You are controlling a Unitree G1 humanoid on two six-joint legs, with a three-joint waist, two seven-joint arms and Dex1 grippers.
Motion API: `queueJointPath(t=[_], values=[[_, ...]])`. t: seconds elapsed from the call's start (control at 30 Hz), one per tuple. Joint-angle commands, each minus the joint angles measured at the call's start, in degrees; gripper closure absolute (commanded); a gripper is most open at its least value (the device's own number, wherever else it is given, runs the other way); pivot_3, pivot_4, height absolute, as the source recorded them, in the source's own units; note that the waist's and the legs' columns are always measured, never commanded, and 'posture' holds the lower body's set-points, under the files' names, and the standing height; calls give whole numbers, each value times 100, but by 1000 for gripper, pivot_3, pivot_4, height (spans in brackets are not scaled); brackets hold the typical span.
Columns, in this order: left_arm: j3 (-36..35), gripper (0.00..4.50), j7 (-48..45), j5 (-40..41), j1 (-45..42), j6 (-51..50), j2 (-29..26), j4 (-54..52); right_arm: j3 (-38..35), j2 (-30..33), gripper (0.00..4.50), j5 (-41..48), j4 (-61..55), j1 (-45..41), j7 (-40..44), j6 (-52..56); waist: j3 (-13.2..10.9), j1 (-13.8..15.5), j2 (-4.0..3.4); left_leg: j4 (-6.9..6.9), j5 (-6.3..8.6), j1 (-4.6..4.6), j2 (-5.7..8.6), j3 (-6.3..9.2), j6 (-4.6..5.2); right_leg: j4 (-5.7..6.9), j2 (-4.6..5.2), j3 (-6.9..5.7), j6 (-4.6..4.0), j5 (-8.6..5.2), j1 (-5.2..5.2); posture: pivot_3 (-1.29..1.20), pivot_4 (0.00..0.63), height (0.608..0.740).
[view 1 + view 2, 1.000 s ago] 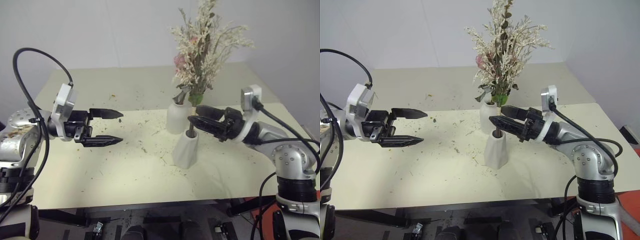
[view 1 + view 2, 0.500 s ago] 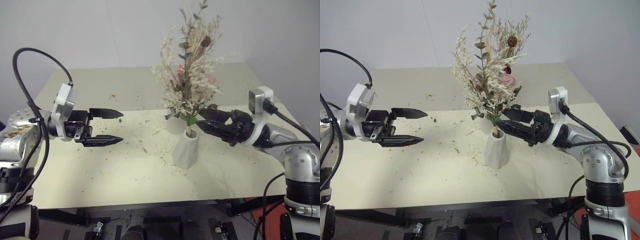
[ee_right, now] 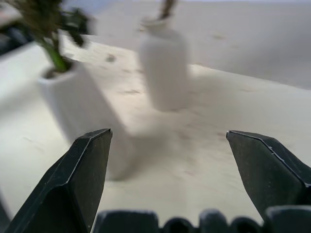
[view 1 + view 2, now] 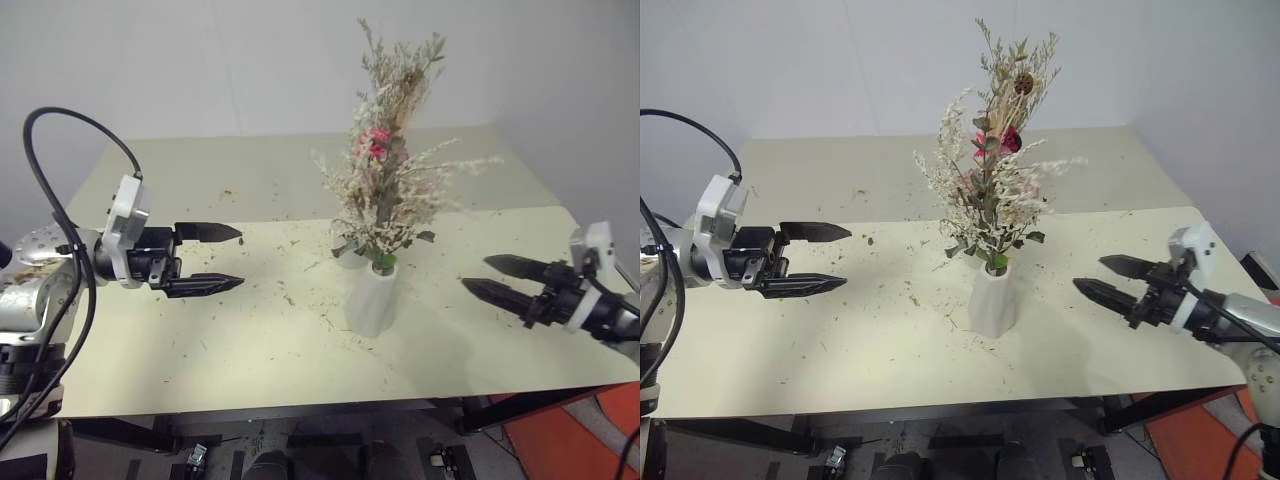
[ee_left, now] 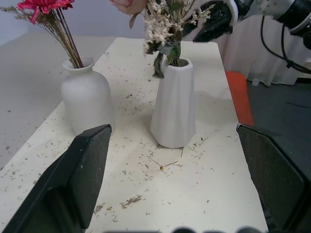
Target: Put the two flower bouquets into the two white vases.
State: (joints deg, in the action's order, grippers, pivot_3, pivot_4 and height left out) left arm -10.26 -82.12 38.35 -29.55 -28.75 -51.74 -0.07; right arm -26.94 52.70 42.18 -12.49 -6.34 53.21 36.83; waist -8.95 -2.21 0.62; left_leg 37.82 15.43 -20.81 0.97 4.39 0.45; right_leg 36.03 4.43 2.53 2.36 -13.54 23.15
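Note:
The cone-shaped white vase (image 4: pixel 372 300) stands mid-table and holds the fuller bouquet (image 4: pixel 385 205) of cream sprigs, roses and green leaves. Just behind it, mostly hidden, is the rounded white vase (image 5: pixel 85 99), which holds the thin bouquet (image 4: pixel 378 137) with its bright pink flower. My left gripper (image 4: pixel 240 258) hovers open and empty to the left of the vases, pointing at them. Off to the right of the cone vase, clear of it, my right gripper (image 4: pixel 476 273) is open and empty too.
The cream table (image 4: pixel 200 340) is strewn with dried plant bits (image 4: pixel 290 295) around the vases. Both grippers are well in from its front edge. An orange object (image 4: pixel 600 440) sits on the floor at the lower right.
My right gripper has pulled away to the right from the cone vase. The fuller bouquet swayed and now stands free in that vase. The left gripper has stayed put.

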Motion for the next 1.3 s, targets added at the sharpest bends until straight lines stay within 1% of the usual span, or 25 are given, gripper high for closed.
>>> queueJointPath(t=[0.03, 0.13, 0.3, 0.43, 0.93, 1.3], values=[[-163, 0, 5, 12, -11, 98, -72, 1, -454, 279, 16, -107, 112, -3, 251, -267, 0, 0, 0, 0, 0, 0, 0, 0, 0, 0, 0, 0, 0, 0, -1, 0, 150, 740], [-153, 0, -1, -70, 2, 167, -90, 157, -578, 456, 16, -118, 267, 8, 471, -288, 0, 1, 0, 0, 0, 1, 0, -1, 0, -2, 0, 0, 0, 0, -3, 0, 150, 740], [-114, 0, 9, -200, 30, 264, -88, 360, -614, 575, 16, -176, 413, -18, 679, -353, 0, 2, 1, 0, 0, 1, 0, -1, 0, -2, 1, 0, 0, 0, -3, 0, 150, 740], [-112, 0, 35, -225, -10, 252, -45, 367, -530, 554, 16, -375, 462, -84, 660, -532, 0, 10, 1, 0, 0, 0, 0, -1, 0, -2, 1, 0, 0, 0, -3, 0, 150, 740], [-25, 0, 2, -215, -86, 253, -13, 362, -544, 569, 16, -576, 530, -105, 746, -620, 0, 9, 1, 0, 0, 0, 0, 0, 0, -2, 1, 0, 0, 0, -2, 0, 150, 740], [-49, 0, -25, -161, -88, 260, 11, 297, -399, 637, 16, -856, 583, -94, 816, -731, 0, 8, 1, 0, 0, 0, 0, 0, 0, -1, 1, -1, 0, 0, -2, 0, 150, 740]])
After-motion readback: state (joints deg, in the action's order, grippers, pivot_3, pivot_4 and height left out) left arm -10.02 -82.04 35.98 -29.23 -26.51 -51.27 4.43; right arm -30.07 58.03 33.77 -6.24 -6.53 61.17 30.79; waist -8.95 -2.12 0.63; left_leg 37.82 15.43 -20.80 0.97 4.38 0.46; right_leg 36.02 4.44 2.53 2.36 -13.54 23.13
